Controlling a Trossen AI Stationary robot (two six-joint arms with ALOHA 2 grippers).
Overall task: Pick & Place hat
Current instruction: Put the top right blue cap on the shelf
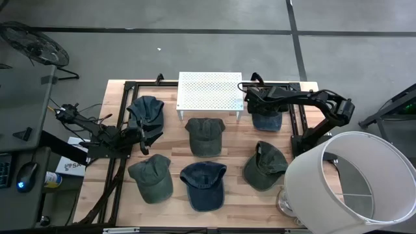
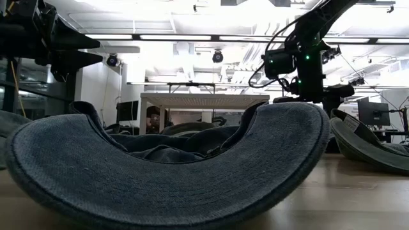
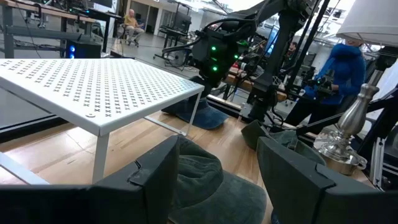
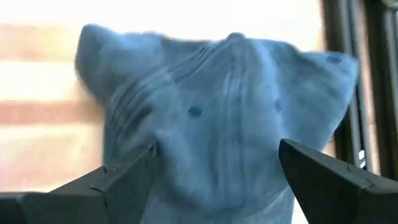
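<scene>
Left gripper [image 1: 140, 133] waits at the table's left, jaws open and empty, beside a dark cap [image 1: 147, 110]. Right gripper [image 1: 255, 99] hangs far right over the blue hat [image 4: 217, 118], jaws spread wide, nothing held. Hat looks light, soft, floppy; pinching the crown fabric seems best, the brim being stiffer.

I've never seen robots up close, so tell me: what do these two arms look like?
Both arms, left and right, are dark, slim and jointed, with thin black cables along them. Small green lights glow on the right one. Each gripper, left and right, ends in two flat, angular black jaws.
</scene>
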